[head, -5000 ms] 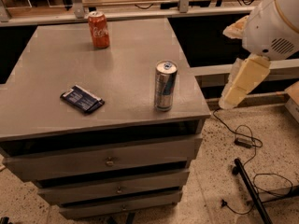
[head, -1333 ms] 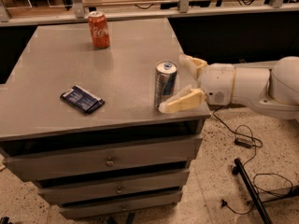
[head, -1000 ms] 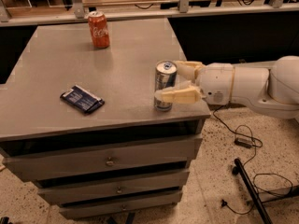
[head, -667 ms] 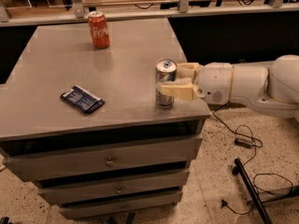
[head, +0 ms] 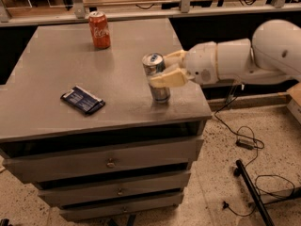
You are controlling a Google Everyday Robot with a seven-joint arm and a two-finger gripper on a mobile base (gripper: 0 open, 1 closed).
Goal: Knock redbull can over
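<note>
Redbull can (head: 161, 92) on grey drawer table (head: 56, 60), nr front-right edge, top tilted left. Gripper (head: 160, 69) reaches in from right, fingers (head: 170, 79) apart either side of can; front one touching it.

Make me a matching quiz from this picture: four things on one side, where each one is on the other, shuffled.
1. redbull can
2. Coca-Cola can
3. dark blue packet
4. gripper

A. lying flat, front left of the table
B. upright at the back of the table
C. reaching in from the right, at the slim can
D. near the table's right edge, silver top showing

Pairs: 1-D, 2-B, 3-A, 4-C
</note>
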